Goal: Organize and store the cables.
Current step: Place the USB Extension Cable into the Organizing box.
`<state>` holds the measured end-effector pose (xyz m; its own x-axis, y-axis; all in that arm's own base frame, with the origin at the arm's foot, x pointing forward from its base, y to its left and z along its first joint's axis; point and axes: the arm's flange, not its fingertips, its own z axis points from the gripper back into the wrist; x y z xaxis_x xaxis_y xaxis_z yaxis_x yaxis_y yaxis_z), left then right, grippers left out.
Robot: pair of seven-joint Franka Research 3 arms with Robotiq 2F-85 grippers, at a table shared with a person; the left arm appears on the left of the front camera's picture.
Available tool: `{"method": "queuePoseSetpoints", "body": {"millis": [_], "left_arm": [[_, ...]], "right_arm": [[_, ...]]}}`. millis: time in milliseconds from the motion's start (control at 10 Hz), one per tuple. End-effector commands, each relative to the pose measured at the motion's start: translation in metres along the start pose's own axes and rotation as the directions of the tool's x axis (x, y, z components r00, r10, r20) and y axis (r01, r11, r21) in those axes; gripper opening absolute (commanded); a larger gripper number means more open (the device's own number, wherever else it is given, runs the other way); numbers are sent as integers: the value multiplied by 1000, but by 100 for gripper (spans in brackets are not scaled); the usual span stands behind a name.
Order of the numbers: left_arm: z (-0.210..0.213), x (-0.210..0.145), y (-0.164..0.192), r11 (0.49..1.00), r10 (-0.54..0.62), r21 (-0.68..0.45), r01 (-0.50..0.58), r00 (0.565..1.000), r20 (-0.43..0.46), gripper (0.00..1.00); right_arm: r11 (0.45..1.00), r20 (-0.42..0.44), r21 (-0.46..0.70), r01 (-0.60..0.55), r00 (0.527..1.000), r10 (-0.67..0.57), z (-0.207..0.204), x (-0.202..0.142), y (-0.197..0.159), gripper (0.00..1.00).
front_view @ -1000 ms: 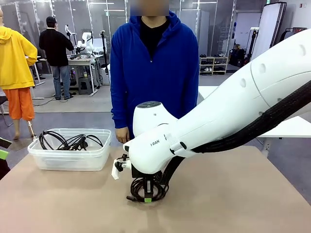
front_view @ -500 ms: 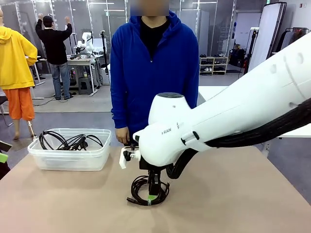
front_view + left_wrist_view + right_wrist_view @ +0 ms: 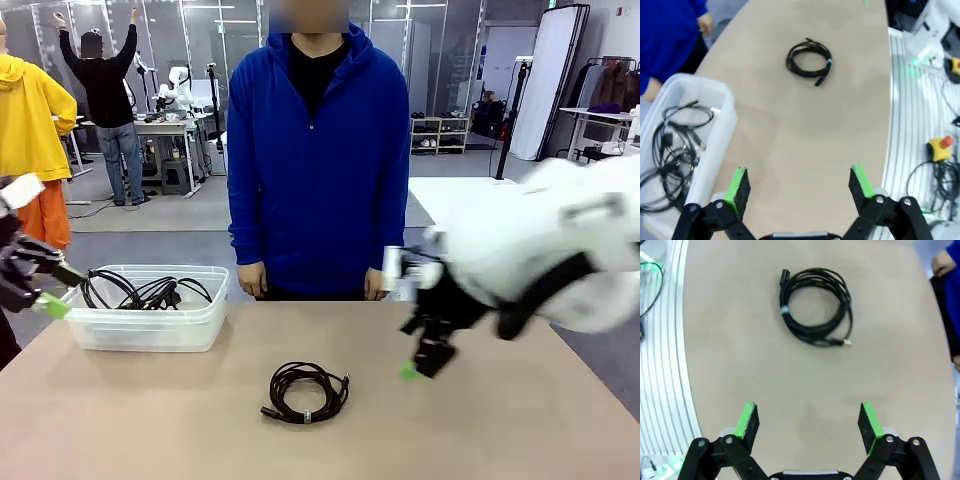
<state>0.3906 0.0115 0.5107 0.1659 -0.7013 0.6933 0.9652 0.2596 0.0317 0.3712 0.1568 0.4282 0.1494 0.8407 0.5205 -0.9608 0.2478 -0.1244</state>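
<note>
Lying flat on the bench (image 3: 480, 430), black coiled cable (image 3: 305, 391) with plug ends; right hand (image 3: 809, 424) and left hand (image 3: 799, 186) open, empty.

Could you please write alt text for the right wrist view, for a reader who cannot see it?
A coiled thin black cable lies alone on the beige table, apart from the right gripper, whose green-padded black fingers stand wide open and empty at the bottom edge. A person's hand and blue sleeve show at the far right edge.
</note>
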Motion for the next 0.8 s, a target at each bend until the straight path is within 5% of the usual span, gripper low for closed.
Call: {"method": "queuePoseSetpoints", "body": {"millis": [0, 100, 500, 700], "left_arm": [[-28, 38, 10, 994, -65, -99, 51, 987, -146, 100], [-53, 60, 13, 994, -63, -100, 38, 964, -259, 100], [-120, 143, 1, 986, -36, -168, -14, 955, -293, 100], [-169, 175, -11, 989, 31, -128, -80, 936, -352, 100]], "right_arm": [[998, 148, -41, 38, 988, -31, 33, -72, 6, 100], [997, 211, -38, 73, 975, -63, 45, -100, 1, 100], [987, 377, -70, 144, 920, -108, 95, -178, 13, 100], [994, 464, -74, 77, 885, -34, 111, -224, 22, 100]]}}
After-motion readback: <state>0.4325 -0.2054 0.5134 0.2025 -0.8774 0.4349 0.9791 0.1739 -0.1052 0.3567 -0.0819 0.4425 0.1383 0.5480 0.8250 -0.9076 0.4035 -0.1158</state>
